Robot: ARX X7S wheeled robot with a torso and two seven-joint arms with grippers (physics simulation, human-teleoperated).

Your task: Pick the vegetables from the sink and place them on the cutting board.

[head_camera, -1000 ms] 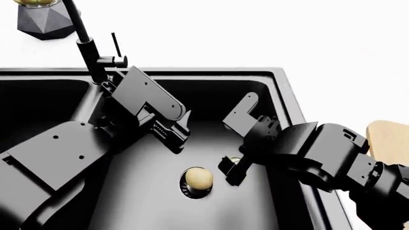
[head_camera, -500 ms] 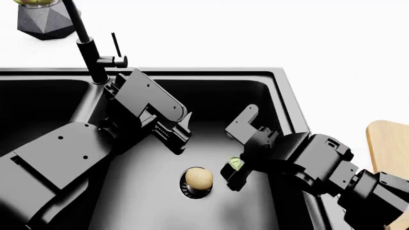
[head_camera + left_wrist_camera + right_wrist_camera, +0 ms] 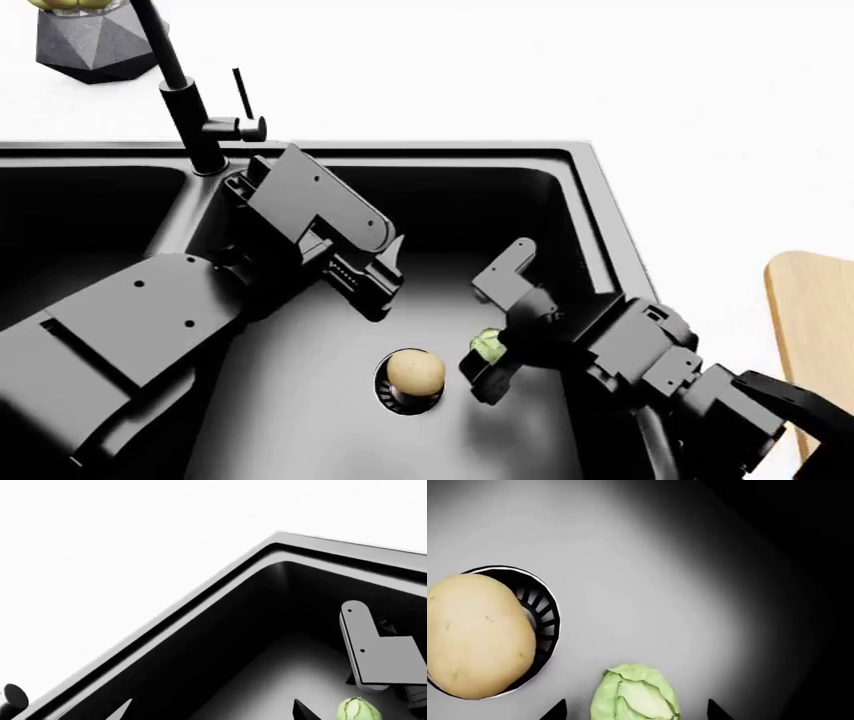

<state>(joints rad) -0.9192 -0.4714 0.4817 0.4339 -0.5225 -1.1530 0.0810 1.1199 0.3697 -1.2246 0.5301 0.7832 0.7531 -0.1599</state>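
The pale-green cabbage (image 3: pixel 487 346) lies on the floor of the black sink (image 3: pixel 587 165), right of the drain. My right gripper (image 3: pixel 491 362) is open with a fingertip on each side of the cabbage and small gaps showing in the right wrist view (image 3: pixel 635 711). The cabbage (image 3: pixel 635 692) fills most of that gap. The tan potato (image 3: pixel 415 372) rests on the round drain (image 3: pixel 547 615); it also shows in the right wrist view (image 3: pixel 477 635). My left gripper (image 3: pixel 374 290) is open and empty above the basin (image 3: pixel 213 712). The cutting board (image 3: pixel 807 330) lies at the right edge.
A thin black faucet (image 3: pixel 187 95) stands at the sink's back rim. A dark faceted pot (image 3: pixel 87 45) with yellowish items sits at the back left on the white counter. The left wrist view shows the basin's corner wall (image 3: pixel 280 575) and the cabbage (image 3: pixel 359 711).
My right gripper has moved down and left onto the cabbage, which now sits between its fingers. The left arm has shifted slightly. The potato has not moved.
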